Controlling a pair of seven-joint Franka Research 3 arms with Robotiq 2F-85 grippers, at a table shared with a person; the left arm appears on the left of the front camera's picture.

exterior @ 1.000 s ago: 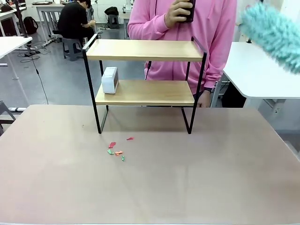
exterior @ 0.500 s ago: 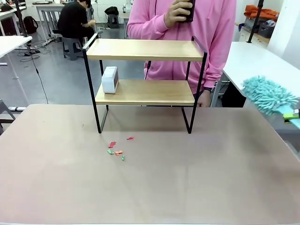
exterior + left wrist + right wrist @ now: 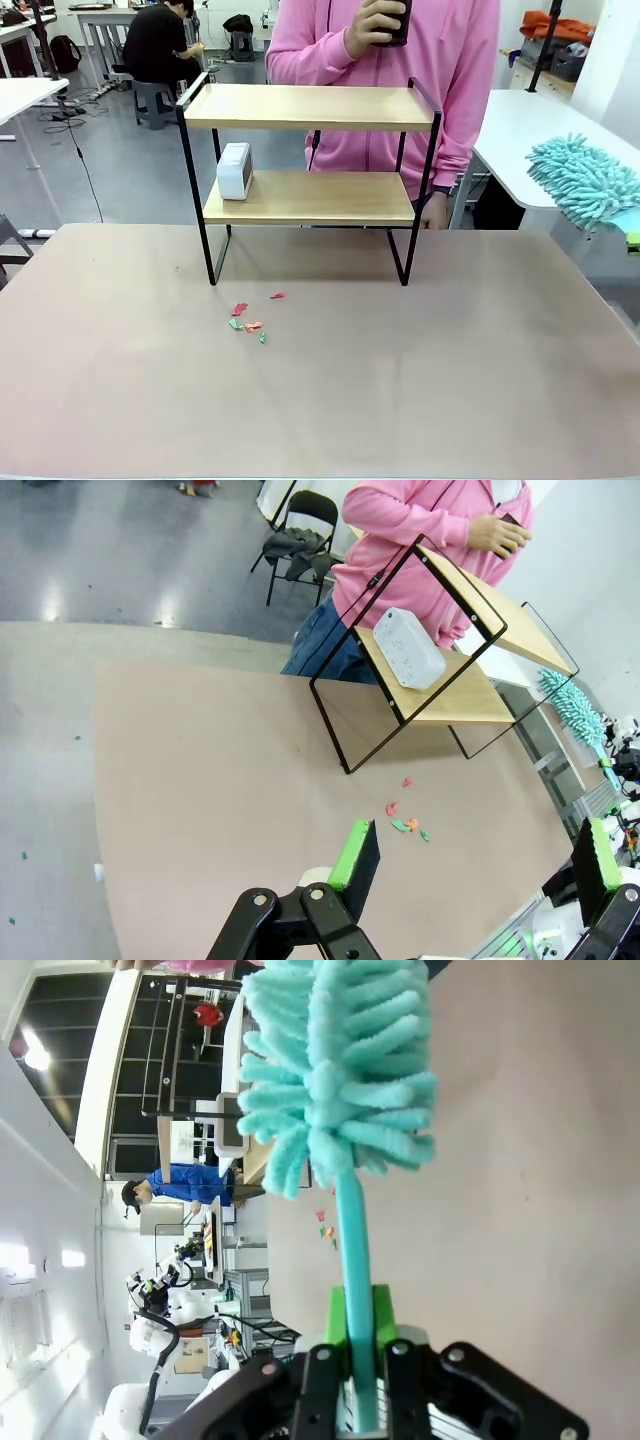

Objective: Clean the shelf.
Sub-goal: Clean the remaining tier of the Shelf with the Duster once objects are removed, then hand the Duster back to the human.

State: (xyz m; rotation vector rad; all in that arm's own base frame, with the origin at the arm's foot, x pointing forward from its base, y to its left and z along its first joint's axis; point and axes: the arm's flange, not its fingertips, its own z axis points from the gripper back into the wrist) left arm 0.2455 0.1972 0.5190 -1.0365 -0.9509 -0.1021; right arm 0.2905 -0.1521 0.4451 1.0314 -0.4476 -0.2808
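My right jaws are clamped on the handle of the teal duster [image 3: 335, 1070], green pads [image 3: 337, 1312] squeezing it just below the fluffy head. The left jaws stand apart with nothing between them.

The shelf [image 3: 310, 150] stands well apart from the right jaws, off to their left and farther across the surface [image 3: 400, 400]. From the left jaws it lies ahead, also well clear.

The step, I judge, is holding the duster still off to the right of the shelf. When I dust the top board, I should come in above the black frame, lay the fibres lightly on the wood and sweep along its length. I must keep the handle off the raised end rails and away from the person's hand [image 3: 434, 211] behind the right leg. The lower board carries a white box [image 3: 234, 170], so I would work around it.

The right wrist view proves my grip. The front view places the coloured scraps [image 3: 250, 318] on the surface before the shelf's legs. The left wrist view shows both boards from the side.
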